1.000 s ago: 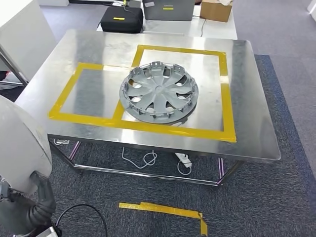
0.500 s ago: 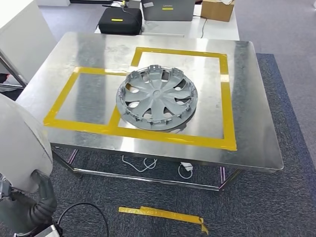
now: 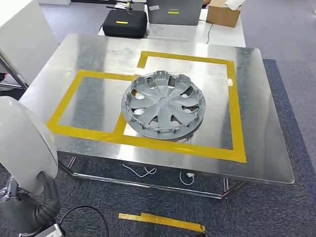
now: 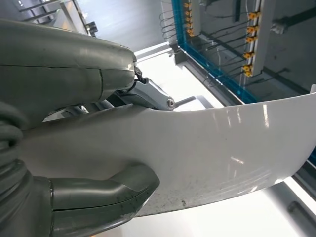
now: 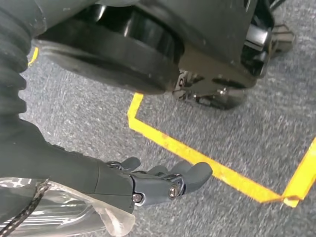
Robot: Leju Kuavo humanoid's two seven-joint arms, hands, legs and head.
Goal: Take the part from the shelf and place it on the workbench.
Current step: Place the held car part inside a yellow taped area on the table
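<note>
A white curved part (image 3: pixel 22 143) sits at the lower left of the head view, and my left hand (image 3: pixel 33 210) grips its lower edge. The left wrist view shows the thumb and fingers of my left hand (image 4: pixel 104 197) clamped on the white part (image 4: pixel 223 143). Ahead stands the steel workbench (image 3: pixel 260 128), marked with yellow tape rectangles. A grey hubcap (image 3: pixel 164 106) lies on it inside the larger rectangle. My right hand (image 5: pixel 164 182) hangs over the carpet with its fingers extended, holding nothing.
Behind the bench are a black case (image 3: pixel 125 23), a grey laptop (image 3: pixel 174 11) and a cardboard box (image 3: pixel 223 15). A white slanted panel (image 3: pixel 22 39) stands at the left. A yellow tape strip (image 3: pixel 160 220) and cables (image 3: pixel 145 172) lie on the floor.
The whole head view has shifted, so the camera moved; the workbench now sits a little lower and further right. My left hand still holds the white part.
</note>
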